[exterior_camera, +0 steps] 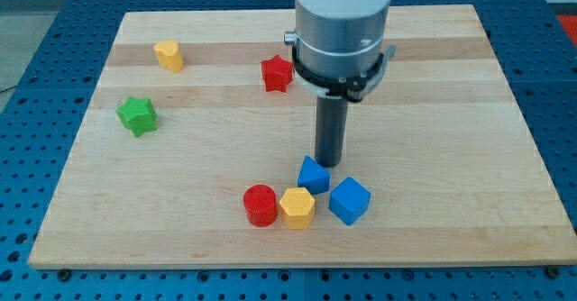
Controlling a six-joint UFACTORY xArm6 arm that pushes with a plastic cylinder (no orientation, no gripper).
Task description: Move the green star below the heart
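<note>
Here my tip (328,161) stands just above a blue block (313,175), holding nothing, with a red cylinder (261,205), a yellow hexagonal block (297,208) and a blue cube (349,200) clustered below it. The green star (137,115) lies well off to the tool's left on the pale wooden tabletop (451,112), a yellow heart (169,55) above it, a red star (277,73) up-left of the tool.

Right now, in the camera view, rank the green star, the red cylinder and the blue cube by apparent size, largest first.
1. blue cube
2. red cylinder
3. green star

Cube and cylinder look close, and the star lies farther up the view, so its rank is unsure.
</note>
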